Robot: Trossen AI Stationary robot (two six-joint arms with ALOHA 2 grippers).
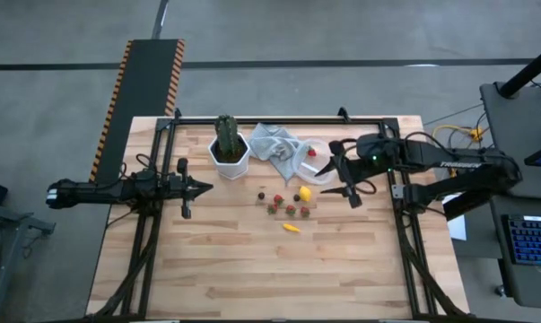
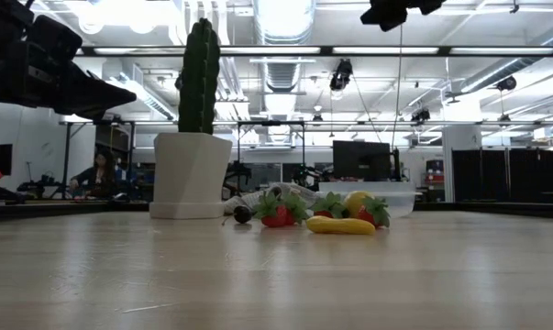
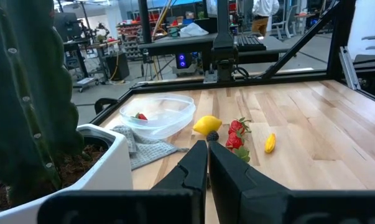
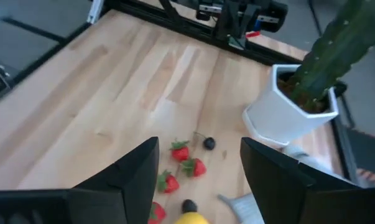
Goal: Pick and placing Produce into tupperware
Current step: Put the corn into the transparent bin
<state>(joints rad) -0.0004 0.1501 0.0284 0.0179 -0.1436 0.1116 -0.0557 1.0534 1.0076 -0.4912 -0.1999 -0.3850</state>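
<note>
The produce lies mid-table: several red strawberries [image 1: 290, 210], dark pieces [image 1: 261, 196], a yellow lemon [image 1: 304, 193] and a small orange-yellow piece [image 1: 291, 228]. The see-through tupperware [image 1: 313, 161] stands on the table beside the grey cloth, with one strawberry [image 3: 140, 116] inside it. My right gripper [image 1: 329, 172] is open and hangs in the air just right of the tupperware; its wrist view looks down on the strawberries [image 4: 195, 167]. My left gripper [image 1: 196, 188] is shut and waits above the table's left part, pointing toward the produce [image 3: 237, 134].
A tall green cactus in a white hexagonal pot [image 1: 228, 151] stands toward the far edge, left of the crumpled grey cloth [image 1: 277, 144]. A black frame [image 1: 279, 121] runs round the table. Bare wood stretches toward the near edge [image 1: 270, 278]. A person sits far off in the room [image 2: 100, 172].
</note>
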